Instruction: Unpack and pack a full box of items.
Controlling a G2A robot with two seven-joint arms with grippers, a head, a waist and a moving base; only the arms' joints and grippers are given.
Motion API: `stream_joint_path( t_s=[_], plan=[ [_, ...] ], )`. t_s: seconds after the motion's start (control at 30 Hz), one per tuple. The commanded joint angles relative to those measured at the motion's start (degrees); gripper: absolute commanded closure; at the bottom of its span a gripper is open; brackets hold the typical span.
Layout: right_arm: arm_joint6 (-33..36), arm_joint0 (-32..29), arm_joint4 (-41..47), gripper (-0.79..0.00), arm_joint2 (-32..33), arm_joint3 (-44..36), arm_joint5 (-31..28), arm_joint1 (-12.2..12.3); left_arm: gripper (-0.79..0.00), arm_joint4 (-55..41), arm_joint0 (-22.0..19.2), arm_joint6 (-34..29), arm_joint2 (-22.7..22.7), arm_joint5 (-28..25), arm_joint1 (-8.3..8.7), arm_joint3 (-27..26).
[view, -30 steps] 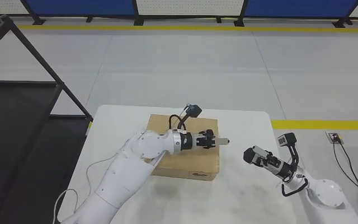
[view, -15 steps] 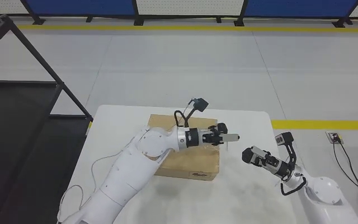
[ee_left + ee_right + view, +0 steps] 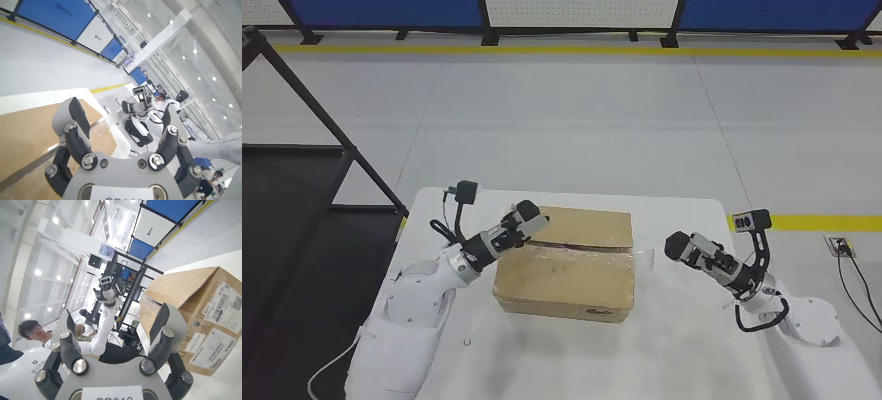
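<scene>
Pulled back toward the left edge of the white table (image 3: 674, 340), left gripper (image 3: 533, 214) gapes empty like right gripper (image 3: 673, 245); stiff, likely heavy brown cardboard box (image 3: 567, 282) wants a flap-edge hold.

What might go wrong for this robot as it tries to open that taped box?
1. Clear tape lies wrinkled along the seam of the box; if it holds, tugging a flap may drag or tip the whole box.
2. The left pincer, open at the box's far corner, might shove it across the smooth table.
3. The tape's loose end could stick to the right pincer nearby.
</scene>
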Motion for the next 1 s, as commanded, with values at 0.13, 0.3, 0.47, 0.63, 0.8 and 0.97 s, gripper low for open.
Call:
stream_joint_path(
  t_s=[0.13, 0.3, 0.47, 0.63, 0.8, 0.97],
  plan=[
    [1.51, 0.85, -2.96, -0.785, -2.41, -4.25, 2.81, -0.11, -0.785, -2.18, 4.24, -0.41, -2.3, 0.41, 0.75, -0.6],
    [-5.35, 5.7, -10.19, -0.785, -8.58, -2.73, 8.16, -1.29, -0.785, -3.47, 3.04, -0.37, -1.41, 0.35, 0.85, 2.56],
    [-12.0, 9.51, -17.13, -0.785, -14.01, -0.87, 12.44, -2.58, -0.785, -2.88, 1.4, -0.36, -0.38, 0.53, 0.97, 5.39],
    [-17.43, 12.78, -23.11, -0.785, -18.07, 1.17, 16.62, -3.74, -0.785, -3.46, 0.59, -0.33, -0.11, 0.12, 1.16, 6.86],
    [-18.61, 16.04, -26.54, -0.785, -21.42, 3.68, 21.74, -4.81, -0.785, -4.11, 0.52, -0.56, -0.2, -0.18, 1.44, 7.05],
    [-15.07, 19.3, -26.98, -0.785, -23.23, 6.33, 26.36, -5.53, -0.785, -4.33, 0.64, 0.11, -0.81, -0.2, 1.77, 6.73]
  ],
)
